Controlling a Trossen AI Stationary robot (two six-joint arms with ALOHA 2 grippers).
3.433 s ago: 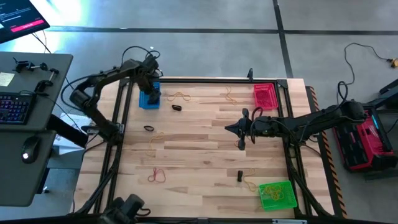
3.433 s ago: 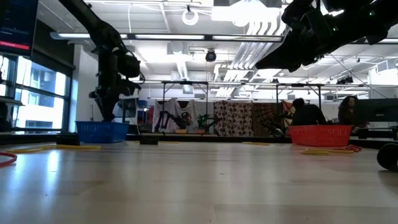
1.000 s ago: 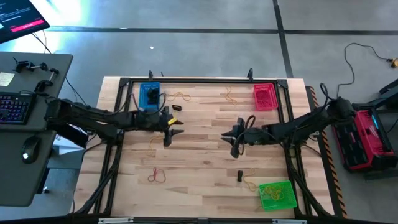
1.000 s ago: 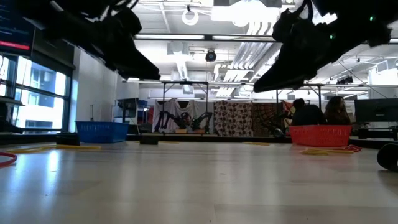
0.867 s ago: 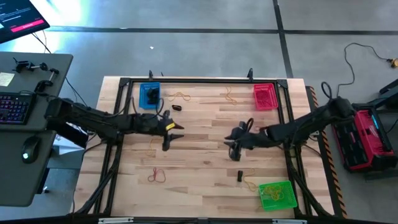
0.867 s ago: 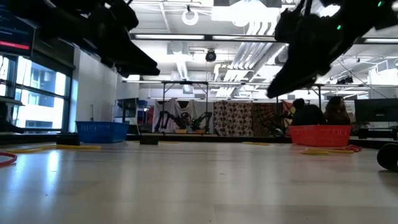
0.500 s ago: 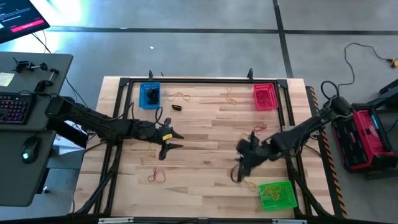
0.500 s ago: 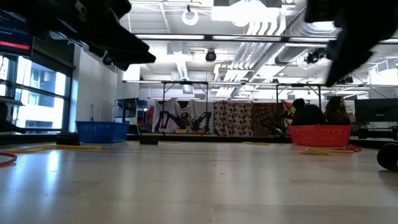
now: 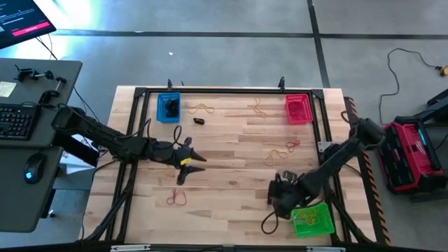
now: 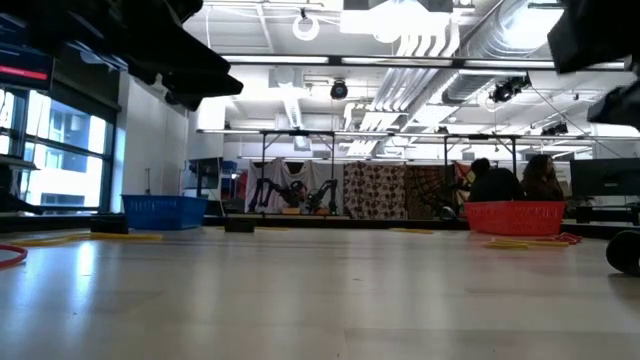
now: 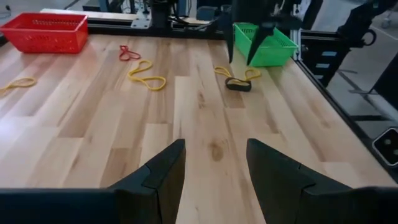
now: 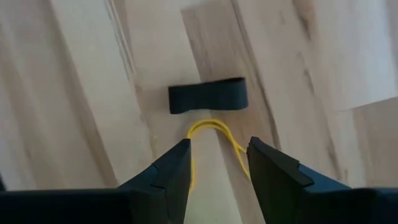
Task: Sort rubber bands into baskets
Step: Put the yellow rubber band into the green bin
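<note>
With its fingers apart and empty, the right gripper (image 12: 214,171) hung above a yellow band (image 12: 211,134) near the green basket (image 9: 313,220); light and limp, it likely needed pinching flat against the wood.

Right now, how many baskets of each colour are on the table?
Blue basket: 1
Red basket: 1
Green basket: 1
Total: 3

Both arms were dark, jointed and slim, with black cables looping alongside. The left claw (image 9: 190,163) carried a small yellow marking. Each claw's fingers (image 11: 163,173) were matte black wedges.
</note>
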